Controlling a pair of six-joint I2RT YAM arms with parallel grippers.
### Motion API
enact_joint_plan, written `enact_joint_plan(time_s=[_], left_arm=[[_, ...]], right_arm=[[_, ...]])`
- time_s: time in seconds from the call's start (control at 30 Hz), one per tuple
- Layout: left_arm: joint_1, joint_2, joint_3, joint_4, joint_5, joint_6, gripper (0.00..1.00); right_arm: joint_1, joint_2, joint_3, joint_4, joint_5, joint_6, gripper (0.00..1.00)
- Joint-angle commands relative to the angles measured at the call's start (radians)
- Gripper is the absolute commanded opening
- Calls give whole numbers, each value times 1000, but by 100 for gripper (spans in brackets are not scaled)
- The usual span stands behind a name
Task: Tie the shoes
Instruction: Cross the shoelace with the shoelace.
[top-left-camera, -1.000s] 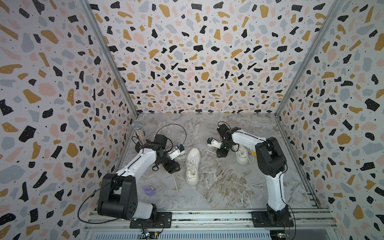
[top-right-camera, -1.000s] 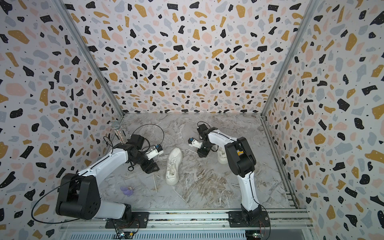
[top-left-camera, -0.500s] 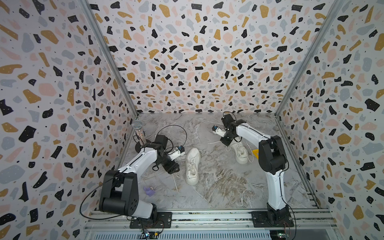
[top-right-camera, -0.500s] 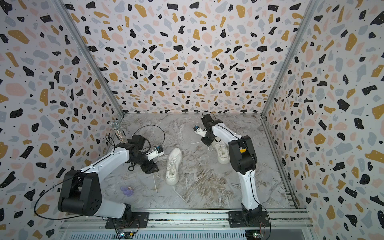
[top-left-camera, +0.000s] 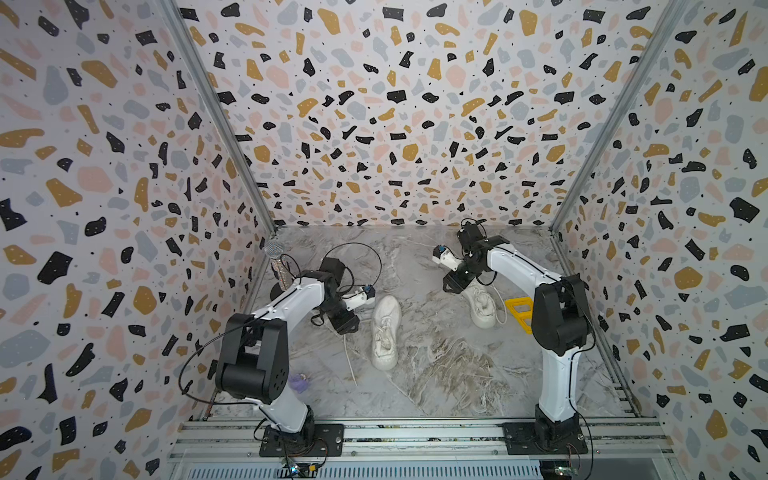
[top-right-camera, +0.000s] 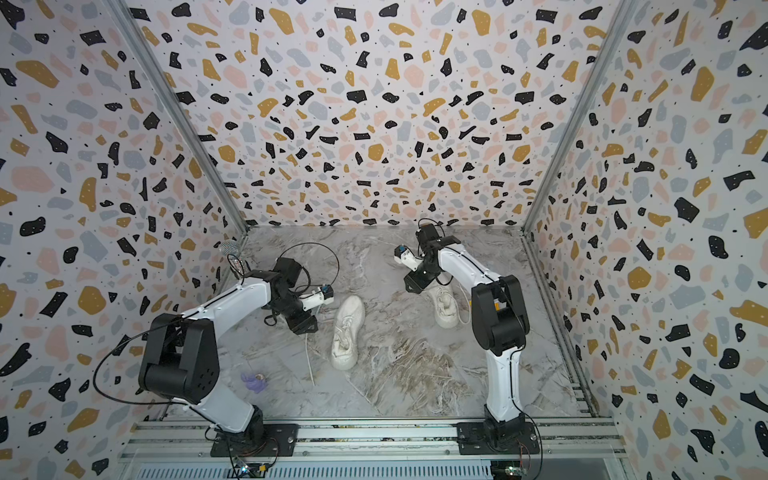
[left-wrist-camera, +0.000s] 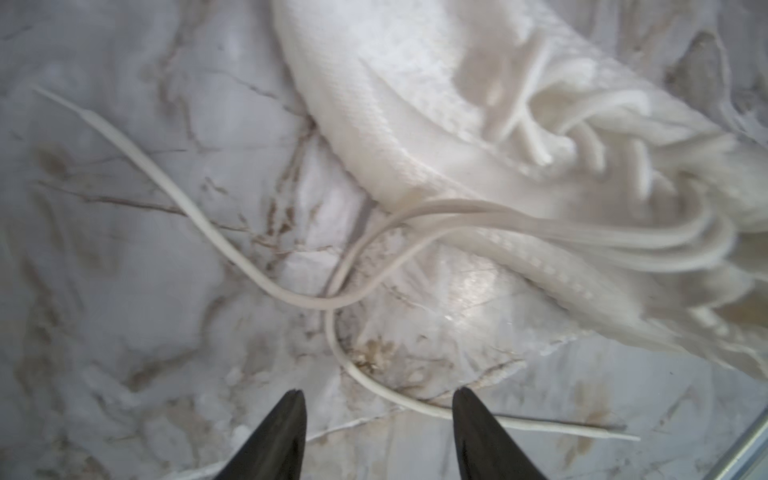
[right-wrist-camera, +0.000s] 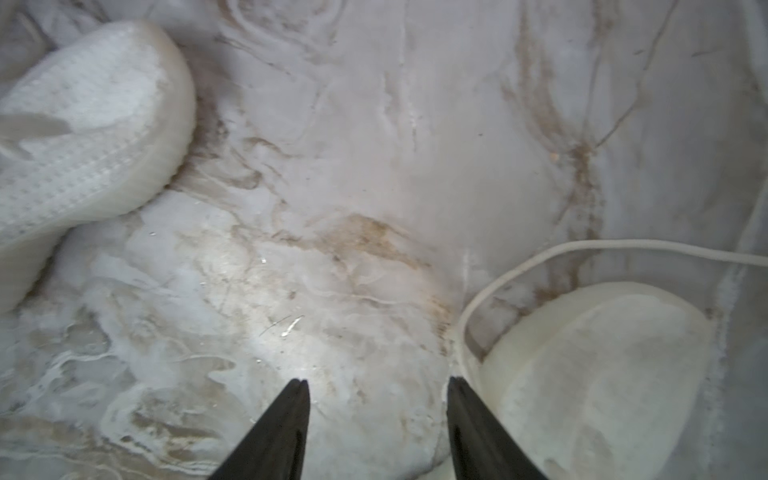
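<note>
**Cream knit sneakers on marble bench; both grippers open, empty**

Left arm (top-left-camera: 286, 299): white link reaches from the front rail back and inward, wrist bent down. Left gripper (left-wrist-camera: 379, 392) points at the bench (top-left-camera: 436, 374) just beside the middle sneaker (top-left-camera: 386, 332), on its left flank. Black tapered fingers stand well apart, nothing clamped. One flat white lace (left-wrist-camera: 332, 299) trails off the sneaker and crosses a second strand. Its end runs over the bench close under one fingertip; whether they touch cannot be told.

Right arm (top-left-camera: 519, 266): upright from its base, elbow block high, forearm angled toward the back wall and inward, wrist folded down. Right gripper (right-wrist-camera: 377, 380) points at bare bench by the far end of the far sneaker (top-left-camera: 482, 305). Jaws parted about as wide as the left pair, nothing between them.

Materials:
- Middle sneaker lies mid-bench, long axis front to back. Waffle-knit upper, chunky milky sole, laces bunched loose at the throat.
- Far sneaker sits further back and right, partly under the right arm, beside a yellow plastic frame (top-left-camera: 519, 313). Its smooth rounded end shows by one right fingertip, with a thin loop of lace (right-wrist-camera: 498, 282) curving round it on the bench.
- Bench surface is a grey-white marble print with brown veins and a glossy glare patch.
- Walls (top-left-camera: 395, 124) carry a terrazzo pattern.
</note>
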Motion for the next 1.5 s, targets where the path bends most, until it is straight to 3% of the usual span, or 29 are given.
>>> enact_joint_plan(time_s=[0.0,0.17,0.53,0.67,0.83,0.9,1.17,1.47], left_arm=[[43,82,111,-32,22,-138,59],[38,189,208,-33,28,-266,55],[-19,301,260,-10,-63,-325,43],[-48,311,231,23,-126,-316,33],[-50,290,222,65,-145,-337,6],[-50,250,237,63,-104,-336,0],[-37,-15,337,21,204,-393,0],[-19,-59,384,46,374,-467,0]], right_arm=[[-2,-65,-44,0,-65,3,58],[-3,-72,-71,22,-86,23,58],[-2,-65,-70,17,-99,27,58],[-2,-64,-72,14,-88,25,58],[-2,-74,-73,10,-80,25,58],[-2,-87,-79,14,-69,20,58],[-2,-178,-138,58,-145,-10,58],[-3,-193,-189,110,-188,16,58]])
